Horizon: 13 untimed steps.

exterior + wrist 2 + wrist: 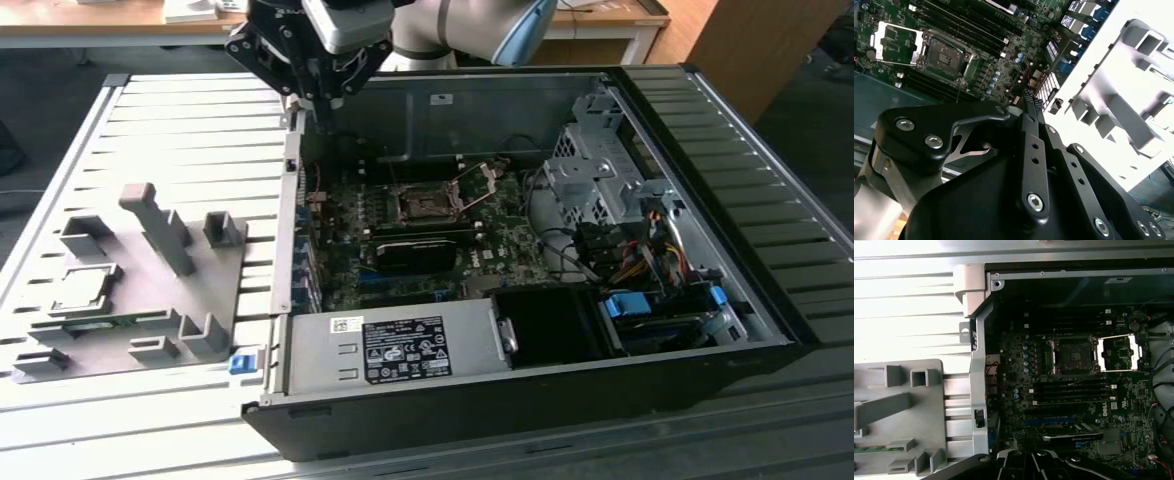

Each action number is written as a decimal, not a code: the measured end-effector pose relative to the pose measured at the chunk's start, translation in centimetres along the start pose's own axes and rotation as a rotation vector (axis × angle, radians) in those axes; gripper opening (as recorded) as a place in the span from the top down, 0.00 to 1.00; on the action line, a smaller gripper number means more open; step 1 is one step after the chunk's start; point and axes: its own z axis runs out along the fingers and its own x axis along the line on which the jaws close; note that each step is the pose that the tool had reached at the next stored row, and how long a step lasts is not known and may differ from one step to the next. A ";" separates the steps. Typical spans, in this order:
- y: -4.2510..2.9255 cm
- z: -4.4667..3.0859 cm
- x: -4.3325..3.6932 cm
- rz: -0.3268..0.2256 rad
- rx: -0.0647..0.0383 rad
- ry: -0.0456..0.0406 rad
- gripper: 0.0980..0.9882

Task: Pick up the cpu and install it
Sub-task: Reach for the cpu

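The gripper hangs above the far rim of the open computer case, its fingers pressed together with nothing between them. Below it, the motherboard's socket looks ready to receive a chip, its metal frame flipped open. The cpu lies well apart, seated in a recess of the grey holder plate outside the case, not yet picked up. A white printed label marks the power supply; its text is left unread

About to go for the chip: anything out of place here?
Nothing stands out. The socket stands open and looks empty; the cpu lies flat on the holder plate.
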 end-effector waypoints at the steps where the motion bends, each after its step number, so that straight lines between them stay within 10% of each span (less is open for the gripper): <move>1: 0.00 0.00 0.03 0.000 0.000 0.0000 0.99; 13: -0.03 -0.01 0.42 0.000 0.000 0.0000 0.99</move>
